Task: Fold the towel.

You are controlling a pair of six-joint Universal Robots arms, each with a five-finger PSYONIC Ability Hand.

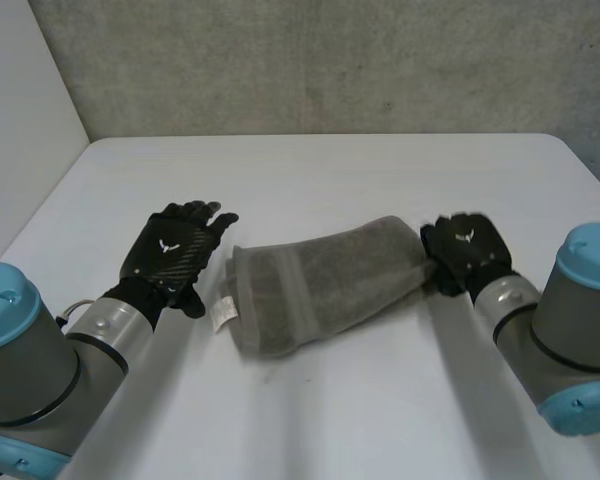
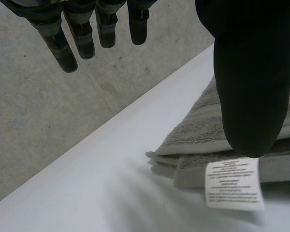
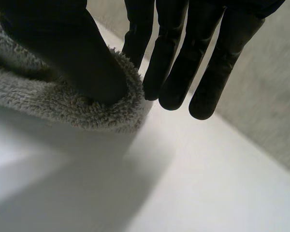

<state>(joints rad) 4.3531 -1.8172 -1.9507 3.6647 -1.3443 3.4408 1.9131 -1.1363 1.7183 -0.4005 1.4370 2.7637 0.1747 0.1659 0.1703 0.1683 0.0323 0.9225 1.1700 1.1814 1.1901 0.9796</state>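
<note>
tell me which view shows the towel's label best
The left wrist view: the label sits close by the left hand thumb, at the towel end, printed lines visible. The head view shows the label small and white. The right wrist view has the towel's other end at the right hand.

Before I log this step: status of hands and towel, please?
Left hand open beside towel label. Right hand pinching its other end. Towel folded on table. No obstacles.

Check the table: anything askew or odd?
The folded towel lies slanted on the table. Its layers are uneven at the end by the left hand, where a white label sticks out. No damage or spill.
</note>
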